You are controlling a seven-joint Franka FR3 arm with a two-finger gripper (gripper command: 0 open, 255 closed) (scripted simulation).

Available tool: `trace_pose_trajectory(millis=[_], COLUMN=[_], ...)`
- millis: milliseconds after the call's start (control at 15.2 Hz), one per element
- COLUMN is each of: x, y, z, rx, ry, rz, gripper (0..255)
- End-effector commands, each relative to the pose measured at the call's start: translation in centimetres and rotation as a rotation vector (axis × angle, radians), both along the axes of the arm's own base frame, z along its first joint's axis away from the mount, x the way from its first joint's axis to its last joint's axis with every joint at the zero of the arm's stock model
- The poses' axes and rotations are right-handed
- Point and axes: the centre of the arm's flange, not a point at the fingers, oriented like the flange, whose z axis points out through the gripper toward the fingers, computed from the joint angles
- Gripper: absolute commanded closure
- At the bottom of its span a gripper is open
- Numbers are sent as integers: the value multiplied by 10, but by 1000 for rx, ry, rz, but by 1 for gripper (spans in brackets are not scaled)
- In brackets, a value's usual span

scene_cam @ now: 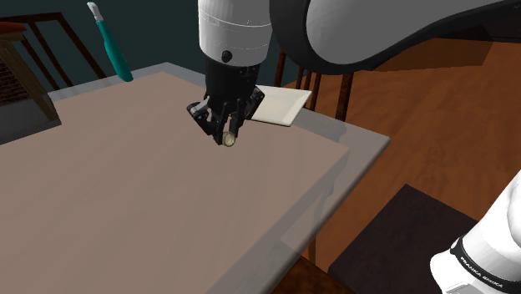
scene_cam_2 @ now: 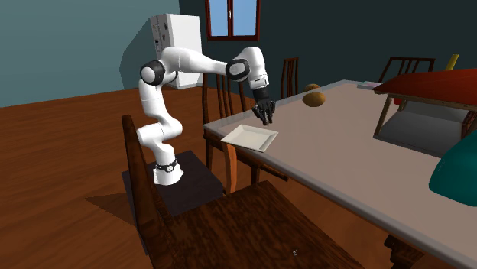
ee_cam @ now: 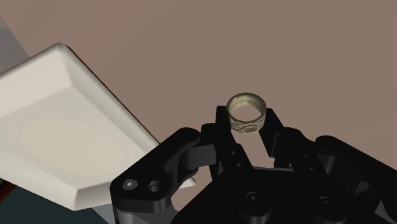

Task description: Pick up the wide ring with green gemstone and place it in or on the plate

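Pinching the ring (ee_cam: pixel 247 125) right now: the pincer (scene_cam: pixel 226 134) has its two black fingers clamped on opposite sides of the band, with the ring sitting at the very tips. It hangs over the bench (scene_cam: pixel 125 192) and looks lifted clear of the surface, though I can't be sure of the gap from these angles.

The bit that matters for the next move is the plate (ee_cam: pixel 57 133). It's just beside the pincer, off to one finger's side, with its near rim close to the ring but not under it. In the shoulder view that's up and to the right of the ring, toward the bench's far corner. So I'd guess a short sideways carry, then let go over the plate's middle.

Looks-wise, the ring is a wide, pale yellowish band with a bumpy carved pattern round the outside, its hole pointing back at the wrist camera. No green stone on the side I can see.
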Motion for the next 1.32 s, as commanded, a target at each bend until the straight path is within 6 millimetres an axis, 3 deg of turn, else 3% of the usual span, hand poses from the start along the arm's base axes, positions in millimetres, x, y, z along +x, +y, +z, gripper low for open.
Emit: trace_pose_trajectory(millis=[0,1188,1254], x=[0,0,5], y=[0,0,-12], z=[0,91,92], rx=[0,0,0], ry=[0,0,0], rz=[0,0,0], gripper=[255,255,255])
